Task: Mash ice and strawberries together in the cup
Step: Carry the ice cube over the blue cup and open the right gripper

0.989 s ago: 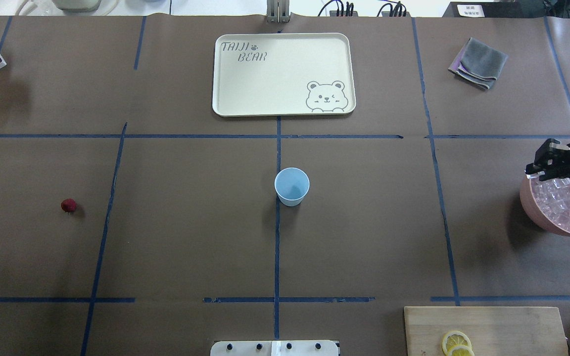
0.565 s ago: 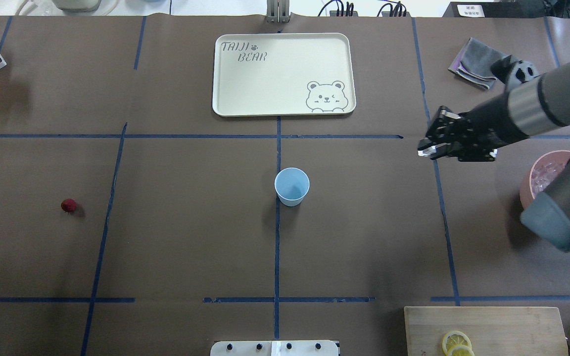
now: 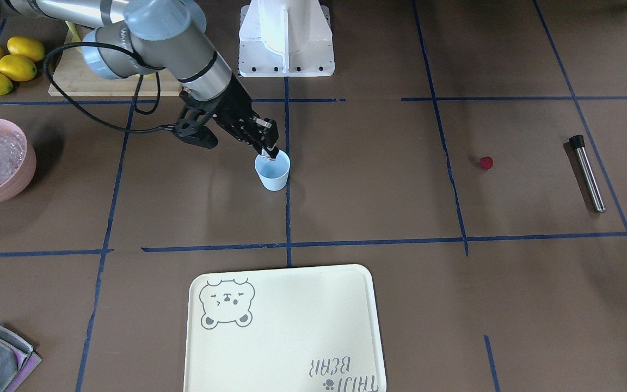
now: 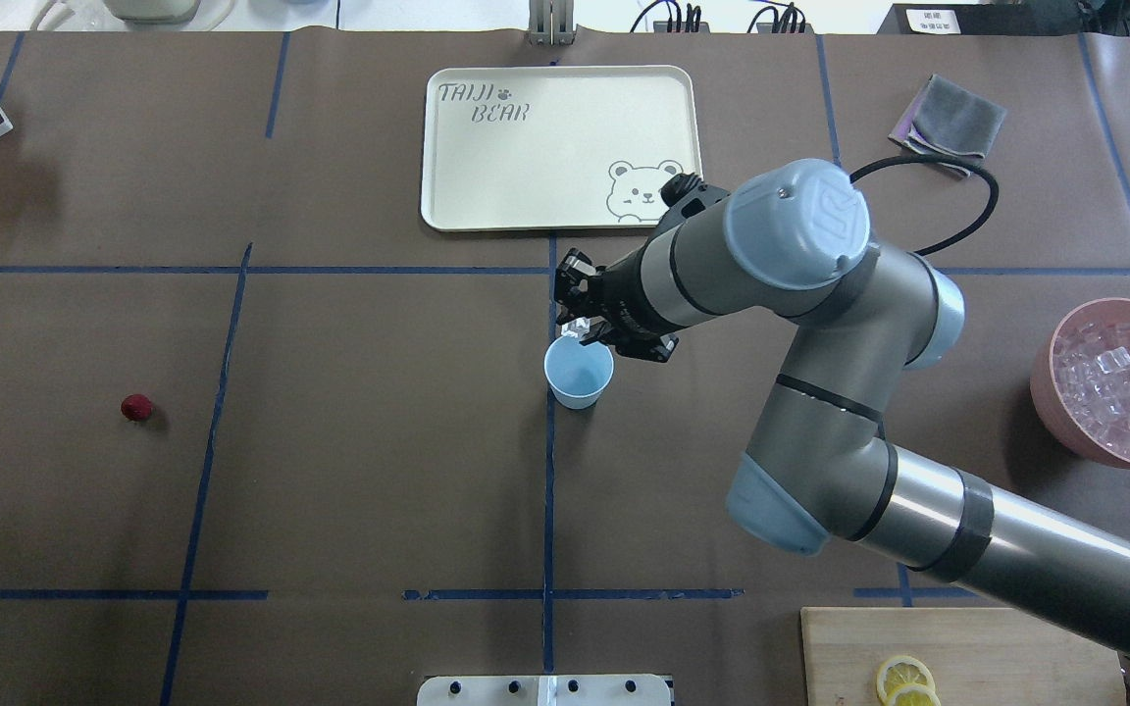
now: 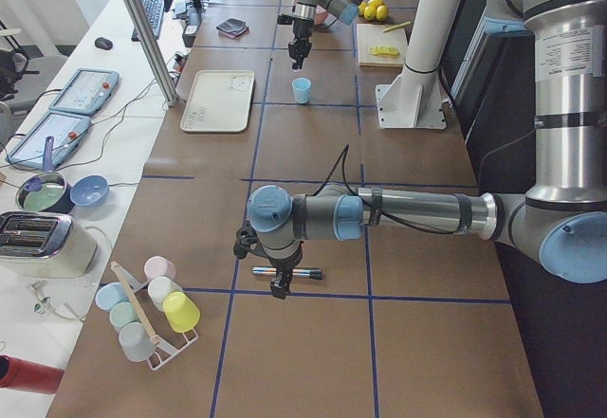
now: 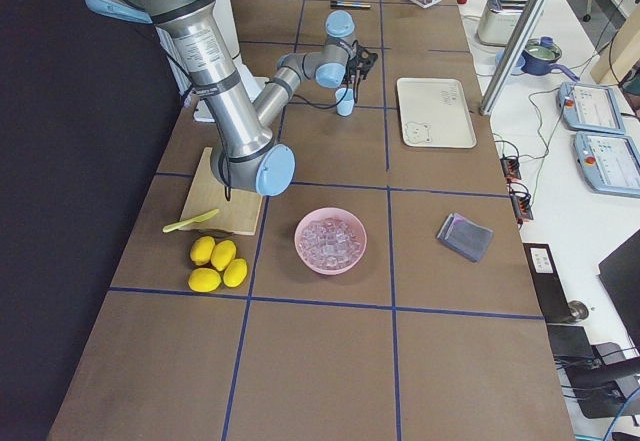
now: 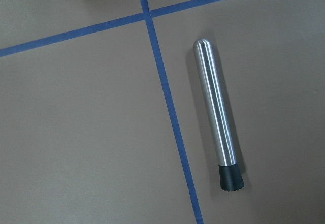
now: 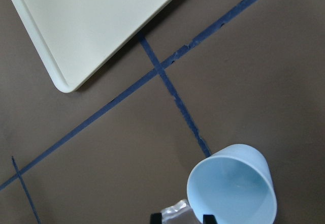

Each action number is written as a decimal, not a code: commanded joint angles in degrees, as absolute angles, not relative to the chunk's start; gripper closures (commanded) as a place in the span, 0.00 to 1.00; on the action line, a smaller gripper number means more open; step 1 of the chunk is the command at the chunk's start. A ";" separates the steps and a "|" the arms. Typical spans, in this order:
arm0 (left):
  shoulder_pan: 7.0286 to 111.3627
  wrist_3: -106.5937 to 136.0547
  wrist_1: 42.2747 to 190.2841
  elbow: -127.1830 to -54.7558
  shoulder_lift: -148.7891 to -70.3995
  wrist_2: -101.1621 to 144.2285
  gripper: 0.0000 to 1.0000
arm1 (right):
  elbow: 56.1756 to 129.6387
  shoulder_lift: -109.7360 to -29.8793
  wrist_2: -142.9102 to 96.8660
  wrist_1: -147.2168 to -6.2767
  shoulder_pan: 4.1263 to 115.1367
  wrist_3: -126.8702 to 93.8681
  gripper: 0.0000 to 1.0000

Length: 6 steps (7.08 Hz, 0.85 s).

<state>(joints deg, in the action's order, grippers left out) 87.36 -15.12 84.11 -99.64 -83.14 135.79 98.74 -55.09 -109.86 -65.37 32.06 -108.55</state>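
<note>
The light blue cup [image 4: 579, 375] stands at the table's middle and looks empty in the right wrist view [image 8: 234, 193]. My right gripper [image 4: 581, 329] is shut on one clear ice cube [image 8: 174, 212] and holds it just above the cup's far rim [image 3: 269, 154]. More ice [image 4: 1119, 392] fills the pink bowl [image 4: 1046, 397] at the right. The red strawberry [image 4: 136, 407] lies alone at the left. My left gripper [image 5: 276, 283] hovers over a steel muddler [image 7: 216, 115]; it is open.
A cream bear tray [image 4: 526, 147] lies beyond the cup. A grey cloth [image 4: 950, 123] lies at the far right. A cutting board [image 4: 1006, 637] with lemon slices sits at the near right, whole lemons [image 3: 3, 64] beside it. A cup rack [image 5: 147, 309] stands at the left end.
My right arm has swung from over the pink bowl leftward to the cup, carrying an ice cube. The cup and the strawberry have not moved.
</note>
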 commanded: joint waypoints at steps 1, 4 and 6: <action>87.36 -15.12 84.11 -99.76 -83.14 135.79 0.00 | 96.86 -54.05 -107.32 -65.39 29.71 -109.25 0.94; 87.36 -15.12 84.11 -99.76 -83.14 135.79 0.00 | 97.03 -54.84 -107.49 -65.48 29.88 -109.25 0.84; 87.36 -15.12 84.11 -99.84 -83.14 135.79 0.00 | 97.21 -56.07 -107.40 -65.57 29.97 -109.16 0.27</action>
